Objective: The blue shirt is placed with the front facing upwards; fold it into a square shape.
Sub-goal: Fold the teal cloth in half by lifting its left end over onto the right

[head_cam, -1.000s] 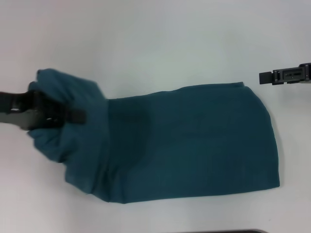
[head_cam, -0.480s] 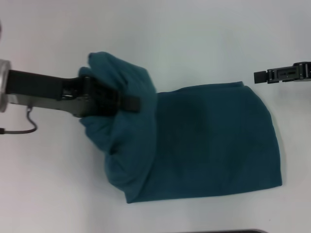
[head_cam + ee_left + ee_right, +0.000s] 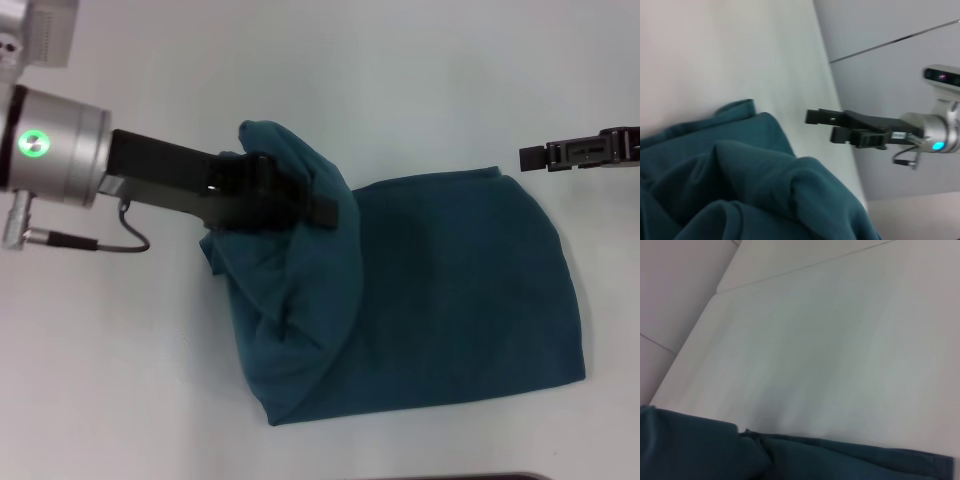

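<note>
The left gripper (image 3: 318, 212), clamped on a bunched end of the blue shirt (image 3: 450, 290), is carrying it further rightward over the flat half on the white table (image 3: 300, 70), advancing the fold; the plain teal cloth is mounding thickly there, while the right gripper (image 3: 545, 156), fingers open, is hovering beside the far corner

From my station I log a plain white table (image 3: 300, 70), matte, lit evenly with only soft shadows. In the left wrist view a pale grey wall (image 3: 900, 20) rises behind the table's far edge, crossed by a thin dark seam (image 3: 890, 45). The right wrist view shows the tabletop's corner and light panels (image 3: 675, 295) beyond, with faint joint lines.
</note>
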`<control>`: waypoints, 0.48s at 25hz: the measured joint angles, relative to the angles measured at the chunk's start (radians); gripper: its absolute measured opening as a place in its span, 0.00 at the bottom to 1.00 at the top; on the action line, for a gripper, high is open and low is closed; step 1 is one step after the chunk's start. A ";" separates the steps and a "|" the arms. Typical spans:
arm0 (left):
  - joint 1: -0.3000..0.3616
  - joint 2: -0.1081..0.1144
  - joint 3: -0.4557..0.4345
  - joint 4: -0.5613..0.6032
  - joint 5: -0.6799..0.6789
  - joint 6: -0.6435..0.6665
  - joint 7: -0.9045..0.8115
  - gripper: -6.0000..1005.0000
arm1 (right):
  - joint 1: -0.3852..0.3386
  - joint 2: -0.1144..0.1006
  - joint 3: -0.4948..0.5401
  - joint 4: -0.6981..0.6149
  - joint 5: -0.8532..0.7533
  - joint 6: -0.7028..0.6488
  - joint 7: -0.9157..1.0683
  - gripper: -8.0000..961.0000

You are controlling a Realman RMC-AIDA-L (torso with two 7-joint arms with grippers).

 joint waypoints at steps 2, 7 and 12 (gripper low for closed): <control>-0.022 0.000 0.037 -0.021 0.038 -0.027 -0.037 0.08 | 0.000 0.000 0.000 0.002 0.000 0.006 0.000 0.92; -0.075 -0.006 0.138 -0.063 0.067 -0.057 -0.106 0.08 | 0.001 0.000 0.000 0.005 0.002 0.011 0.001 0.92; -0.122 -0.008 0.222 -0.070 0.026 -0.085 -0.146 0.08 | 0.002 0.002 0.001 0.006 0.002 0.014 0.002 0.92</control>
